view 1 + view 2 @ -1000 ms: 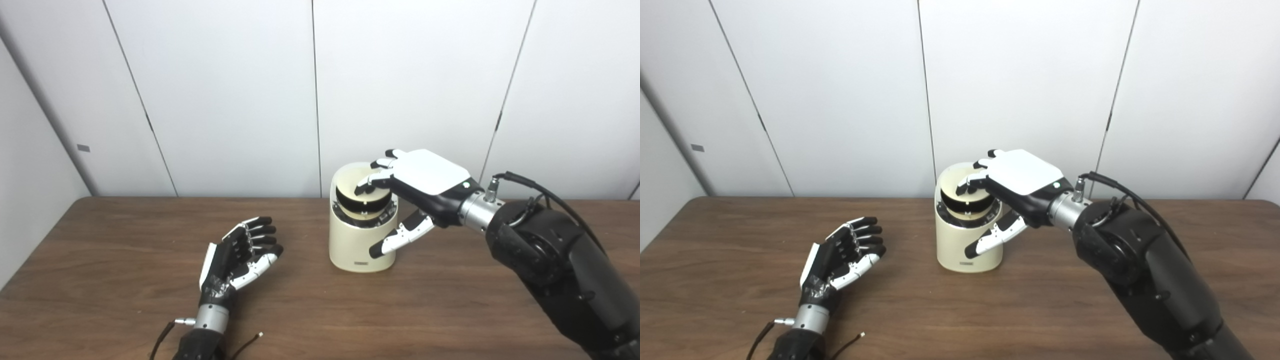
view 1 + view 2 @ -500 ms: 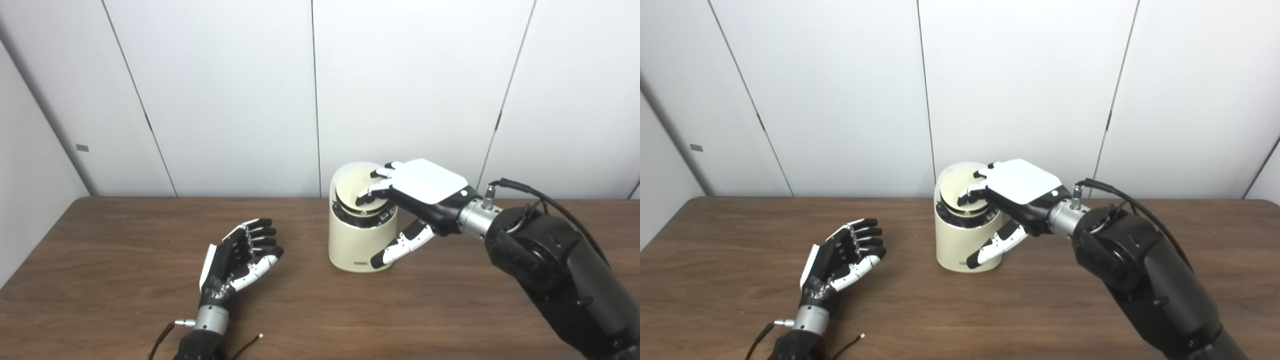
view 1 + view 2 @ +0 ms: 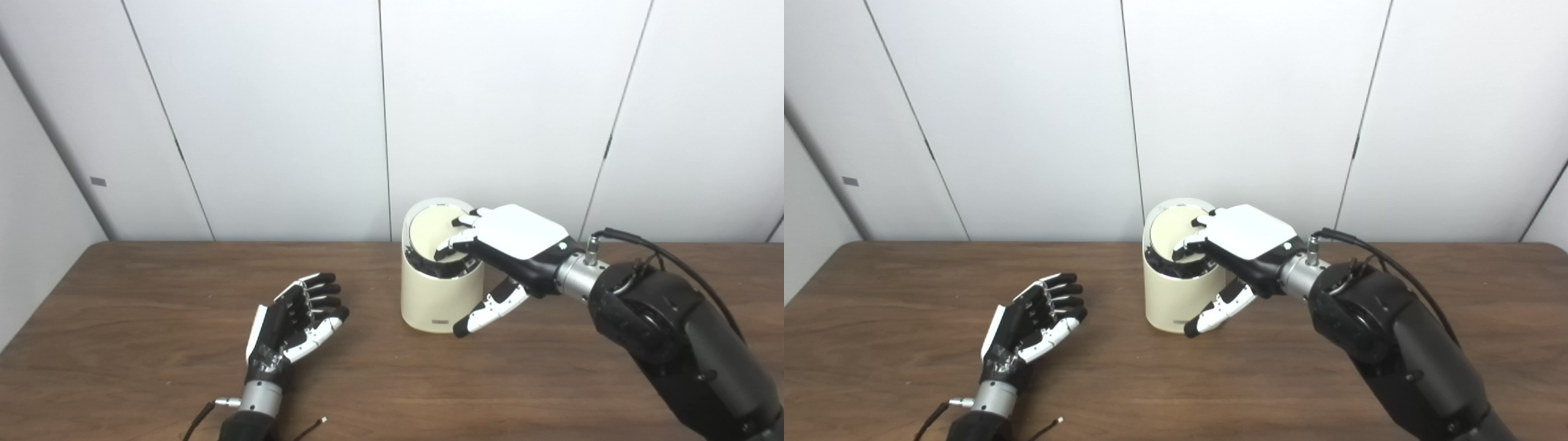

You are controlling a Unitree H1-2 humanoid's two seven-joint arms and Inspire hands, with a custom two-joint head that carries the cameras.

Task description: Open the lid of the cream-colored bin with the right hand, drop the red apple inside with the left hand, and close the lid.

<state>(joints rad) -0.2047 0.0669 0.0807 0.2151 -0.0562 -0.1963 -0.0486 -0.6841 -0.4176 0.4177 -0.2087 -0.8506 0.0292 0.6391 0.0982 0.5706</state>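
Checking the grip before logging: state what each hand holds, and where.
Nothing is held. The left hand lies open and empty; the right hand only presses its fingertips on the cream-colored bin's round lid.

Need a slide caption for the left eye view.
Right robot hand presses the cream bin's lid down; left robot hand rests open, empty.

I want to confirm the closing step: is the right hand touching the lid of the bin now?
Touching. In the left eye view the right hand's fingertips rest on the lid, no gap visible.
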